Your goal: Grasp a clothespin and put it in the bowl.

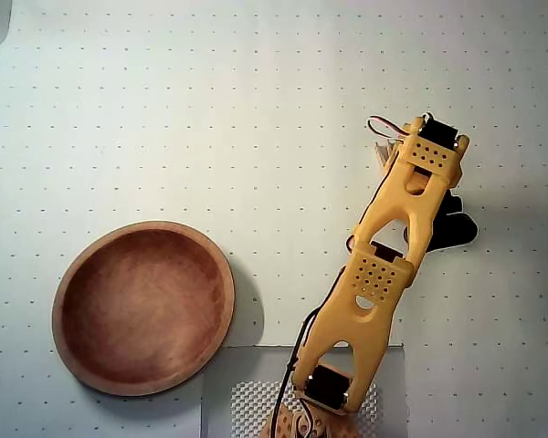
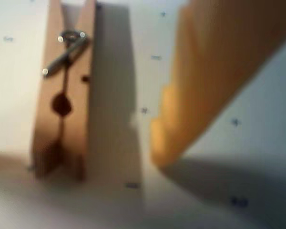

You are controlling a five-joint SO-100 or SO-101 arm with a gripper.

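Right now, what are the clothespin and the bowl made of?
The clothespin looks like plain pale-brown wood with a matte face, and its coil spring is shiny grey, probably metal, since it glints. The bowl seems wooden too: reddish-brown, smooth, with a streaky inside and a lighter rim.
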